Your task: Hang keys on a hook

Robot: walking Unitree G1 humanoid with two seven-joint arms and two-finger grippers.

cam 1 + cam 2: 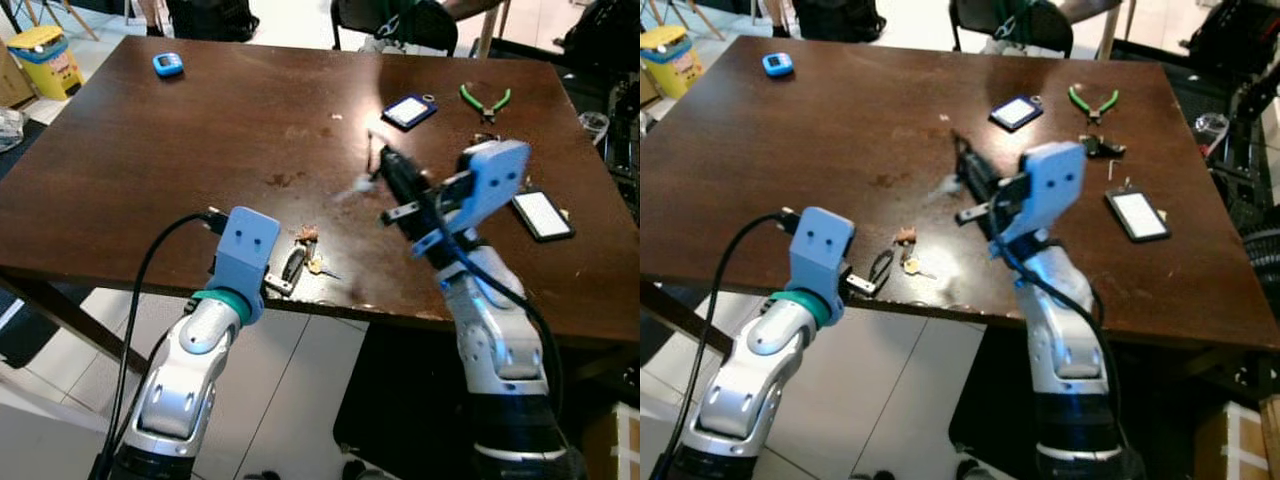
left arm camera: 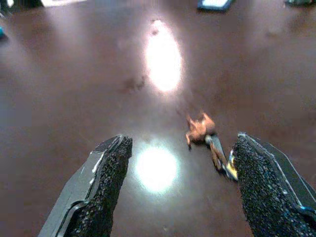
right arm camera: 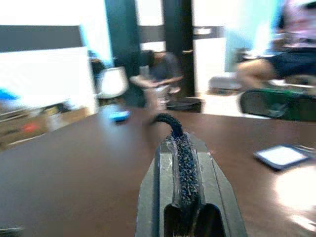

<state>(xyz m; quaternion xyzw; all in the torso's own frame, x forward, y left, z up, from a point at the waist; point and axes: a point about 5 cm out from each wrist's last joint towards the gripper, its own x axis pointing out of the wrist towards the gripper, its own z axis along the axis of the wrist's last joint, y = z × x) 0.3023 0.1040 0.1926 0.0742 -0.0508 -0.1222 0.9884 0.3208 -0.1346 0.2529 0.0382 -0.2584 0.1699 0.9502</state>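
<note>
glossy dark wooden table (image 1: 200,150) mirrors lamp glare; left gripper's pads (image 2: 106,182) look rough, gritty black; arms silvery, smooth.

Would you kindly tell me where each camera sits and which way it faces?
Head views: look down at the table; both arms show.
Left wrist view: along the open left claw toward the keys.
Right wrist view: along the shut right claw, across the table.
Shared: the blue tag appears in head and right wrist views.
</note>
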